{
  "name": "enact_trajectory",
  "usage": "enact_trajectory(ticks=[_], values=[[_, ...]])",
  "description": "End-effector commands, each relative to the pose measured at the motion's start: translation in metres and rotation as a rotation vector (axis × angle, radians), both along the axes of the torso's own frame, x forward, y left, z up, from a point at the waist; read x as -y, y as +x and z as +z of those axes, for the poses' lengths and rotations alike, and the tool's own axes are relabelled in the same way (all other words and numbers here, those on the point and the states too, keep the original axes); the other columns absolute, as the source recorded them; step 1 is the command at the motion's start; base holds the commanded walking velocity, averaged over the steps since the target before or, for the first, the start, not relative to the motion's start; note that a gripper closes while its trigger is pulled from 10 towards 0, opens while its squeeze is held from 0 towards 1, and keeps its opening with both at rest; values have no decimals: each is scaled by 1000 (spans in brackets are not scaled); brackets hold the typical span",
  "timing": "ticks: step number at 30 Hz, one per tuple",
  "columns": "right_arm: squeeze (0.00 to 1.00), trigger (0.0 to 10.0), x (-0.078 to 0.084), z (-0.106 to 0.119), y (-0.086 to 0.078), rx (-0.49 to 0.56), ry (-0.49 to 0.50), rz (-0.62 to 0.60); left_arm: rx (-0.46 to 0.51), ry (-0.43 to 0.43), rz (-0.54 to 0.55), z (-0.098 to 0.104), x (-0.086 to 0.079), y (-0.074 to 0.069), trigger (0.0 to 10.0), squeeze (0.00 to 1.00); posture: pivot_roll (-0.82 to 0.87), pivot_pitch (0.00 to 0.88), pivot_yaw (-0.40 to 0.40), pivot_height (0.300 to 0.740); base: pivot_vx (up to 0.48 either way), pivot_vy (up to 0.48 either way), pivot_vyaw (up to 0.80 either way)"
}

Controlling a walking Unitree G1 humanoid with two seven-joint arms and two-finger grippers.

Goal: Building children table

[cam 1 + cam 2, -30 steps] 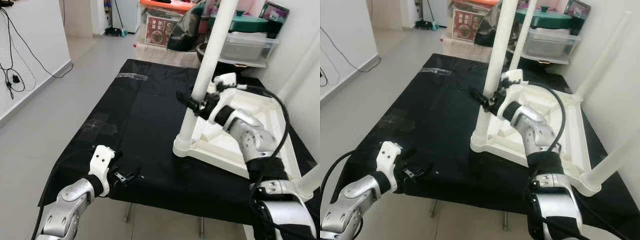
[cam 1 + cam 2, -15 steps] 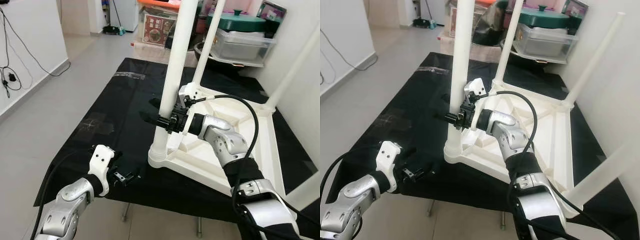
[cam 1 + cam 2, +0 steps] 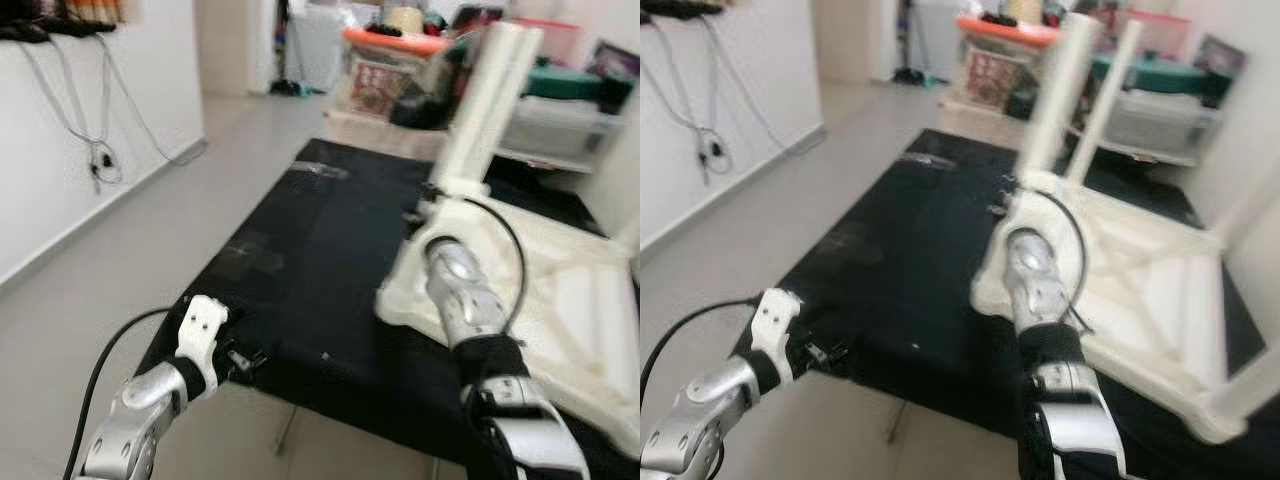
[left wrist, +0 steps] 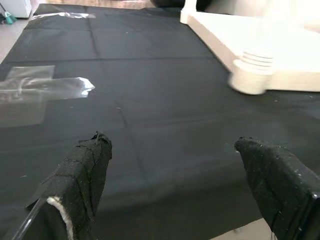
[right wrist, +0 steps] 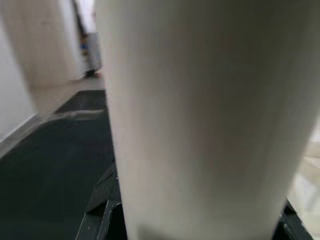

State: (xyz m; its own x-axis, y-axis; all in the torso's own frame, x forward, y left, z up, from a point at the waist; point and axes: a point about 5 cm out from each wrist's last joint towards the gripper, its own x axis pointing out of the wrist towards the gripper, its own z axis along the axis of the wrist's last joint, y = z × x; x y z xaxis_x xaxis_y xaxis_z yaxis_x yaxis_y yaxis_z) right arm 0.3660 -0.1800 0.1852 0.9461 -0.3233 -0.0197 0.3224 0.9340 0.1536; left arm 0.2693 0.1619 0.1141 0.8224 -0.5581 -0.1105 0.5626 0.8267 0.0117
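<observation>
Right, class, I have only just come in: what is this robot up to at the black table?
The robot is putting together a small white children's table, which lies upside down on the black-covered work table with its legs pointing up. The right gripper is around the near leg, with that leg between its fingers. The left gripper hangs open and holds nothing over the near edge of the black surface. The head views are blurred.
</observation>
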Motion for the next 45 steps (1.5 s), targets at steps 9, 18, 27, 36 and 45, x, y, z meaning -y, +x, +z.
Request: enact_trajectory(ticks=[9,18,27,36,45], values=[[1000,10000,-38,11,-10,48,90,188,-5,-1,-34,0,6,-2,10000,0,93,0,-121,740,0,0,0],[0,10000,-51,72,-19,318,43,840,-7,-3,-35,-1,5,-1,10000,0,89,0,-124,740,0,0,0],[0,10000,-69,59,-27,272,-148,1261,1,-8,-34,0,7,1,10000,0,110,0,-145,740,0,0,0],[0,0,-91,33,-13,140,-113,1092,-1,-4,-20,-1,4,-2,10000,0,111,0,-147,740,0,0,0],[0,0,-31,-14,10,-110,49,310,-2,-7,-40,-2,9,0,10000,0,100,0,-132,740,0,0,0]])
